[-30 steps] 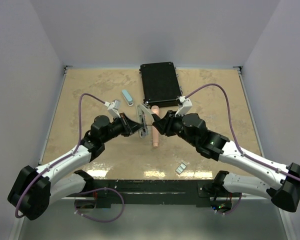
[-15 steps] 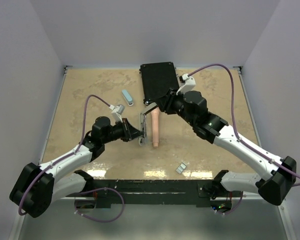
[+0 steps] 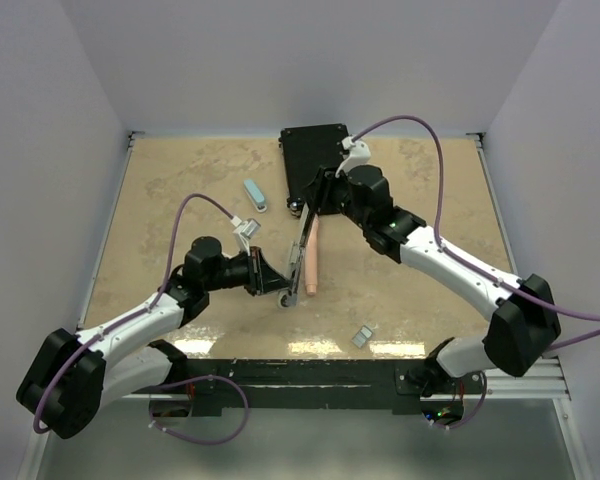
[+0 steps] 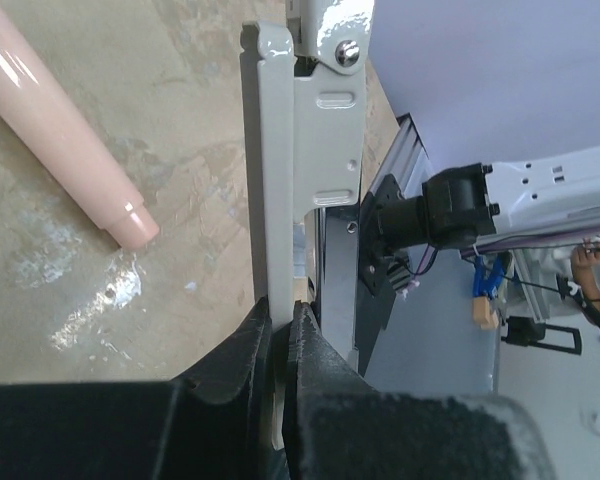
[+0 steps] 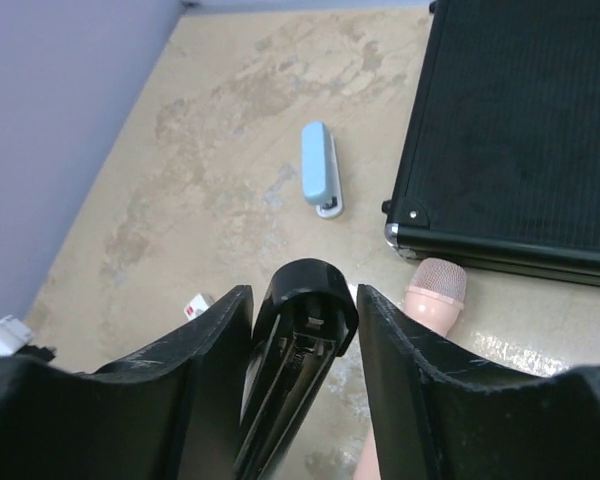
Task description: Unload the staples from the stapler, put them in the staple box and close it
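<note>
Staples (image 3: 362, 337) in two blocks; one light-blue stapler (image 3: 255, 195); one grey stapler (image 4: 275, 150).

Small stapler (image 3: 255, 195) left of case (image 3: 318, 165), stick (image 3: 311, 258) before case, large stapler (image 4: 275, 150) beside stick, staples (image 3: 362, 337) nearer front.

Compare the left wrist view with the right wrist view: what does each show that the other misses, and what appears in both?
Only the left wrist view shows the left end effector clamped on a grey metal bar with a riveted hinge at its far end. Only the right wrist view shows the light-blue stapler, the black case and the right end effector open around a black channelled arm. Both views show the pink stick lying on the tan table.
</note>
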Available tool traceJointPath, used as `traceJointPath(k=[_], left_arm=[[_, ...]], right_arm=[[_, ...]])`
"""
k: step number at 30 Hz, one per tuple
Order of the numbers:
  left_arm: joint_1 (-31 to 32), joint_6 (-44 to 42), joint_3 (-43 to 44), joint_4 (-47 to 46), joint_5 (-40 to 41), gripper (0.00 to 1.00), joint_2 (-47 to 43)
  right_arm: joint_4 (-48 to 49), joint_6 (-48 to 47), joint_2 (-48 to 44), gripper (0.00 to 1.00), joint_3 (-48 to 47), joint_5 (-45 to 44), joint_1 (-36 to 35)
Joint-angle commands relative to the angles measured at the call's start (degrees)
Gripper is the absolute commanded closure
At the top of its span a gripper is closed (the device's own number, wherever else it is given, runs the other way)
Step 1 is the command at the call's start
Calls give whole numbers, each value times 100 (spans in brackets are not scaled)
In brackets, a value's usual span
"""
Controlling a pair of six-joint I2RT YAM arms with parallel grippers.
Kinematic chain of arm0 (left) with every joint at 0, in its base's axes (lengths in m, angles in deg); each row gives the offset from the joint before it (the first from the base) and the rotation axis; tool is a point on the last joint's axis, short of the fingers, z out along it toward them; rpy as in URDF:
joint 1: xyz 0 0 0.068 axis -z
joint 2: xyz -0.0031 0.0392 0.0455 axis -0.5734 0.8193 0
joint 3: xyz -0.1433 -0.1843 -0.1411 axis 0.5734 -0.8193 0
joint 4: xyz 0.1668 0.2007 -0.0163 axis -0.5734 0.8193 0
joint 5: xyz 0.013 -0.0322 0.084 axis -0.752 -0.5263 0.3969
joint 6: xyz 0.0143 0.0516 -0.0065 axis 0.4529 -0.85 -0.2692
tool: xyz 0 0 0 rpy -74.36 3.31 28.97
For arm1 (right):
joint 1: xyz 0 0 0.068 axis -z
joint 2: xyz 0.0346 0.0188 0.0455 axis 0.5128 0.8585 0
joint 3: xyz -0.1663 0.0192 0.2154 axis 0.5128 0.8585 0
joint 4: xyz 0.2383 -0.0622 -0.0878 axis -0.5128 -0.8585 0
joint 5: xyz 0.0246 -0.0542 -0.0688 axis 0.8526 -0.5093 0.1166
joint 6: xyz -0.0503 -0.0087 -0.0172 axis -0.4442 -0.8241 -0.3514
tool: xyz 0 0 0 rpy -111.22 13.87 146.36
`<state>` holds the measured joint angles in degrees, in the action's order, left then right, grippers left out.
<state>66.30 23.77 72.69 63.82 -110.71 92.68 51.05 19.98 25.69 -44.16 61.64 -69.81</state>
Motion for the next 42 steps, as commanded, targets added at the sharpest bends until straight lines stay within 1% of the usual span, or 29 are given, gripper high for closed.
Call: traceJointPath(k=[1, 3, 7, 8, 9, 10, 12, 15, 21, 25, 28, 31, 32, 34, 35, 36, 38, 40, 41, 42], left_arm=[[33, -256, 31, -627, -487, 100, -217], [33, -326, 101, -522, -487, 100, -226], [33, -432, 171, -416, -426, 100, -226], [33, -458, 206, -373, -399, 100, -218], [33, -528, 215, -311, -329, 100, -217], [33, -555, 215, -276, -303, 100, -209], [33, -634, 233, -188, -206, 100, -200], [33, -739, 285, -4, -92, 100, -182], [33, -1143, 628, 804, 426, 100, -191], [33, -1302, 804, 1209, 760, 100, -279], [33, -1434, 883, 1517, 1138, 100, -367], [33, -1469, 901, 1684, 1394, 100, -437], [33, -1478, 901, 1728, 1437, 100, -437], [33, -1496, 953, 2017, 1718, 100, -385], [33, -1487, 1067, 2523, 1911, 100, -350], [33, -1504, 1146, 2754, 2287, 100, -297], [42, -1627, 1375, 3168, 2431, 100, -183], [42, -1601, 1506, 3327, 2650, 100, -191], [51, -1584, 1551, 3511, 2746, 100, -191], [51, -1592, 1586, 3591, 2948, 100, -191]], right_arm=[[270, -235, 293, 49, -329, 621, 152], [226, -217, 487, 46, -374, 755, 204], [7, -244, 760, 39, -558, 1352, 301], [-81, -235, 803, 35, -602, 1492, 319], [-168, -191, 865, 27, -646, 1563, 371], [-343, -182, 865, 23, -707, 1651, 398], [-363, -130, 770, 18, -708, 1905, 468], [-520, -86, 638, 15, -734, 2134, 503], [-723, -7, 260, 16, -734, 2293, 521], [-758, 73, -118, 17, -383, 2232, 521], [-539, 108, -382, 17, 30, 2284, 521], [-354, 91, -313, 22, 320, 2398, 521], [-310, 82, -269, 28, 390, 2486, 521], [-39, 125, -146, 34, 619, 2652, 521], [58, 160, -128, 39, 706, 2758, 512], [242, 239, -128, 40, 864, 2794, 512], [401, 310, -119, 41, 979, 2882, 521], [612, 363, -93, 41, 1102, 2926, 521], [770, 441, -75, 39, 1172, 2909, 512], [1137, 477, 29, 38, 1312, 2908, 504]])
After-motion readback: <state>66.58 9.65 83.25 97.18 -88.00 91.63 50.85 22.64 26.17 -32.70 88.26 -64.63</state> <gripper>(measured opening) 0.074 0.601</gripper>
